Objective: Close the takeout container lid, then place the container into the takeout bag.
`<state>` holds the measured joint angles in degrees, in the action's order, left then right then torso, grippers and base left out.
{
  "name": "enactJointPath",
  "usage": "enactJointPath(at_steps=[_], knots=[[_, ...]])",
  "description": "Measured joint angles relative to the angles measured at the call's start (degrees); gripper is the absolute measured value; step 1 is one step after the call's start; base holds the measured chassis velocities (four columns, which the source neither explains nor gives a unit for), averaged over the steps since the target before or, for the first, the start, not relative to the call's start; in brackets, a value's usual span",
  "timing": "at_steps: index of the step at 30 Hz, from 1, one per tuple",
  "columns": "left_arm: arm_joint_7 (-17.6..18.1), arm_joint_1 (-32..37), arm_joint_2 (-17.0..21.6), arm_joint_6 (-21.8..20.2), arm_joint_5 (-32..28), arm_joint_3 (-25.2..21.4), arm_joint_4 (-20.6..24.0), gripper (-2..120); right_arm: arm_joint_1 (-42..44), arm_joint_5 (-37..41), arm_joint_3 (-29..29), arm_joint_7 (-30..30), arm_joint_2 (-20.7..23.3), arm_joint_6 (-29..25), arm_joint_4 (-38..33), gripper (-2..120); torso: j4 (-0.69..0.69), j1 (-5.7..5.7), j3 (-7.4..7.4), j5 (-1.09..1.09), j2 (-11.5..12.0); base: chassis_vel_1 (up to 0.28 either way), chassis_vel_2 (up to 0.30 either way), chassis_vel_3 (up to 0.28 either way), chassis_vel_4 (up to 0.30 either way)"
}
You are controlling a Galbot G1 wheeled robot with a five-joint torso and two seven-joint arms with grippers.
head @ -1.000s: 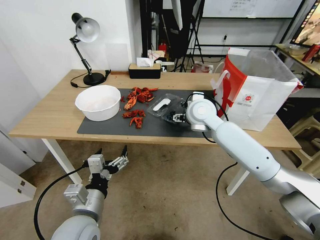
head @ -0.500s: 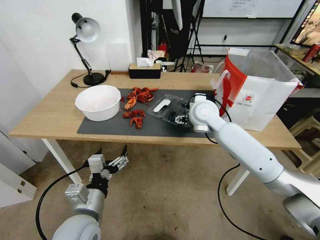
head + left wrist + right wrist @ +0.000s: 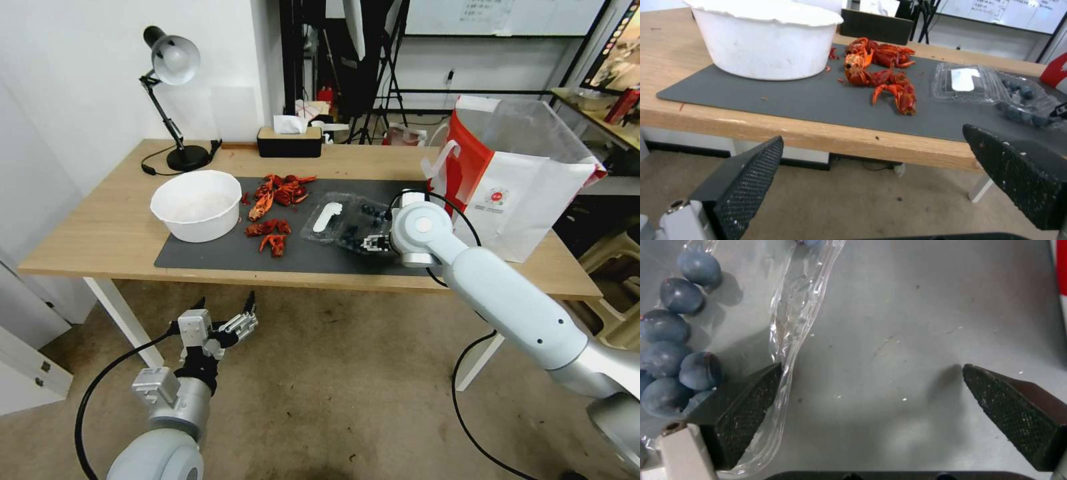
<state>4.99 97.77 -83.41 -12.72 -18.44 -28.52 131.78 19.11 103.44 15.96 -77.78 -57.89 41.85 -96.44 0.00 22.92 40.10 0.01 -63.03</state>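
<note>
— Where is the right gripper (image 3: 871,380)?

— Low over the grey mat (image 3: 220,250), fingers spread wide, one finger against the clear rim of the takeout container (image 3: 363,230).

— And the container?

— Lying open on the mat, blueberries (image 3: 671,350) in its tray, the lid (image 3: 328,217) flat beside it. The takeout bag (image 3: 513,193) stands just beyond the mat's edge.

— The left gripper (image 3: 223,320)?

— Hanging open in front of the table (image 3: 100,233).

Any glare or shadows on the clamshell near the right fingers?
Right wrist view: specular glints run along the takeout container rim; the blueberries and one of the fingers cast soft shadows on the mat. Head view: straight table edges bow outward.
</note>
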Motion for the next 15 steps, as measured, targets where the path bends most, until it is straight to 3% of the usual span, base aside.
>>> enactJointPath(at_steps=[15], knots=[[0.1, 0.3, 0.2, 0.7, 0.0, 0.0, 0.0, 100, -2.4, -4.1, 2.9, 2.0, 1.9, 0.1, 1.8, 100, -0.01, 0.0, 0.0, -0.01, 0.0, 0.0, 0.0, 0.0, 0.0]])
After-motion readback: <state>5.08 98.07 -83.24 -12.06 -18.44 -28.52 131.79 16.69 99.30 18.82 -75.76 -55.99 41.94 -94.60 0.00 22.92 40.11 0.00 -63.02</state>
